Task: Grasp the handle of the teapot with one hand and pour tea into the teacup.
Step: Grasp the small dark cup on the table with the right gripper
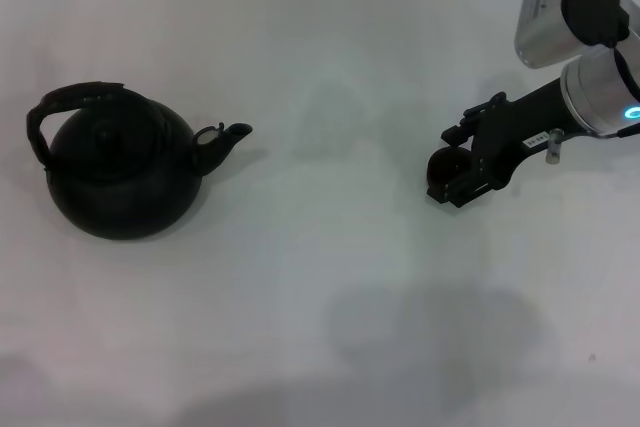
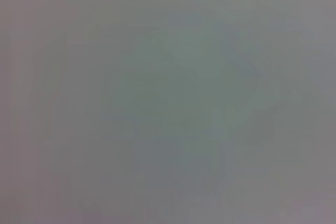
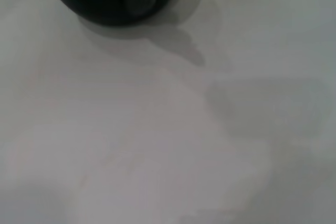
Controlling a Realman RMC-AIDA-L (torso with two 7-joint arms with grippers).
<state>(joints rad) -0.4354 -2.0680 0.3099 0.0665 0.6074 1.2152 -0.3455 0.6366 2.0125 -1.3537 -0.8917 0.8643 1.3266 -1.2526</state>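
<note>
My right gripper hangs low over the white counter at my right side, its fingers clamped on the small dark teacup. The black teapot sits well apart on my left, spout aimed toward the cup, its arched handle untouched. My left gripper is out of sight.

Matte-black teapot sits upright, well apart from the right jaws, spout toward them — handle arched overhead; tiny dark teacup sits between those jaws.
</note>
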